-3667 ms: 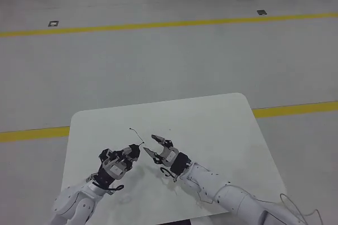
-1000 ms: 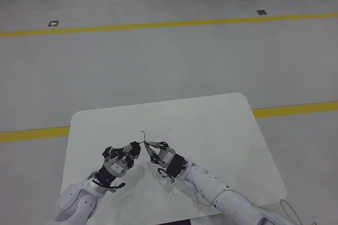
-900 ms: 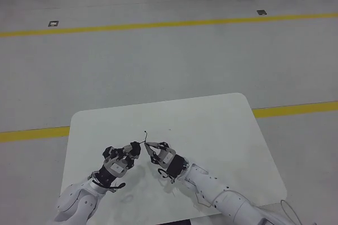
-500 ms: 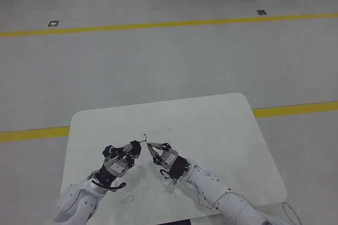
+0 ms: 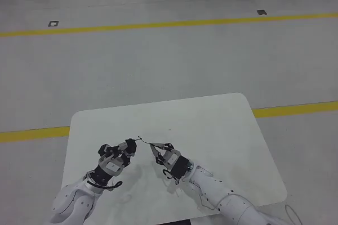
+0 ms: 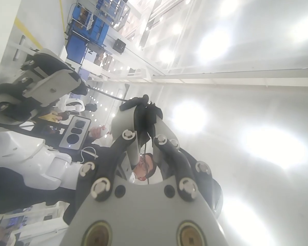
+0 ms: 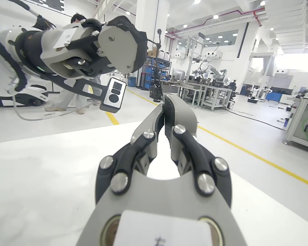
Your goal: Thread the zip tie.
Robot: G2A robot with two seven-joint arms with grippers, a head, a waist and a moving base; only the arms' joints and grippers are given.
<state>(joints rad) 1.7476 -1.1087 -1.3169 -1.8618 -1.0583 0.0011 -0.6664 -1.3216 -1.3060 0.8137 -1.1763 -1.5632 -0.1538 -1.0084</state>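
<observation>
The left claw (image 5: 131, 146) and right claw (image 5: 154, 148) sit close together above the table (image 5: 214, 118), each pinched shut on an end of the zip tie (image 5: 144, 140), which arches between them, likely so one end can feed into the other

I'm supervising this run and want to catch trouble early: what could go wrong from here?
1. The zip tie is thin and pinched at once by the left end effector and the right end effector above the table. A small sideways pull might slip or kink it.
2. The two sit close together, so closing in could make them bump.
</observation>
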